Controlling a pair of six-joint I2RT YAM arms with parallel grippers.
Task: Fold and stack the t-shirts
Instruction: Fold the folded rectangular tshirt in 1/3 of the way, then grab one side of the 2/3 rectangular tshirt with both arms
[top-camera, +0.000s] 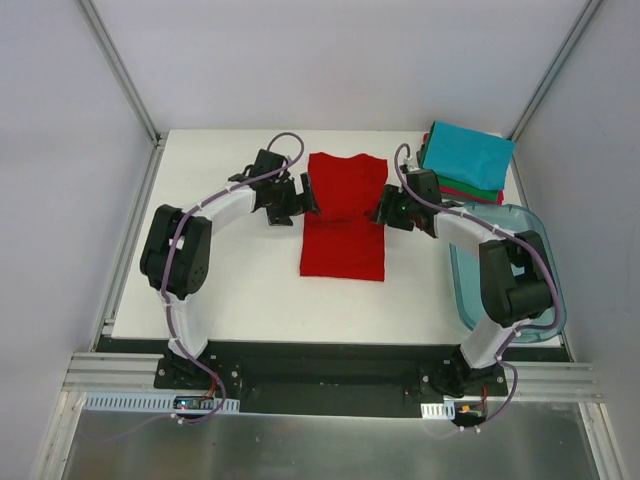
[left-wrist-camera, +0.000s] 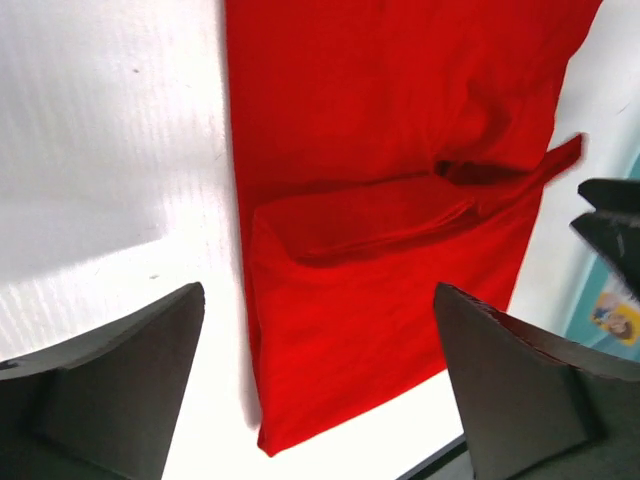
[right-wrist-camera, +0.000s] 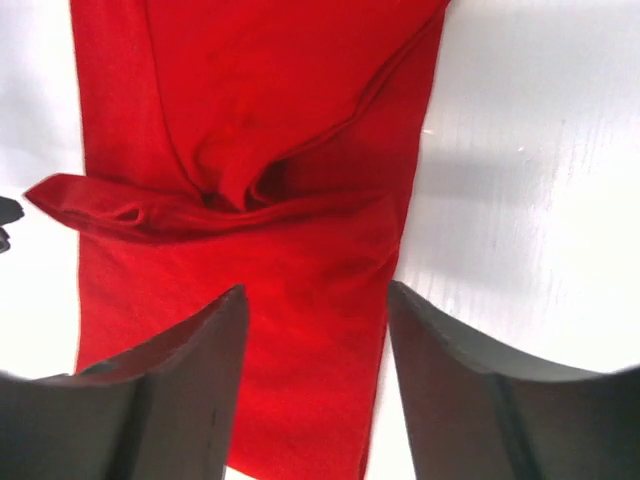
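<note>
White table (top-camera: 250, 300) spanned the cell floor. Clear bluish plastic tub (top-camera: 541, 222) sat on the table's right side, toward the near corner. Black base plate (top-camera: 330, 368) ran along the near edge, with aluminium rail (top-camera: 110, 372) just nearer. Slanted metal posts (top-camera: 120, 70) rose from the far corners.

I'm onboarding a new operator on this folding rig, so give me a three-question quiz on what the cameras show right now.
1. True or false: the red t-shirt lies inside the plastic tub.
2. Which colour tops the folded stack? A teal, B green, C white.
3. Fill in: the left gripper and right gripper both have their jaws ___.
Key: 1 false, it lies flat on the table; 2 A; 3 open.
</note>
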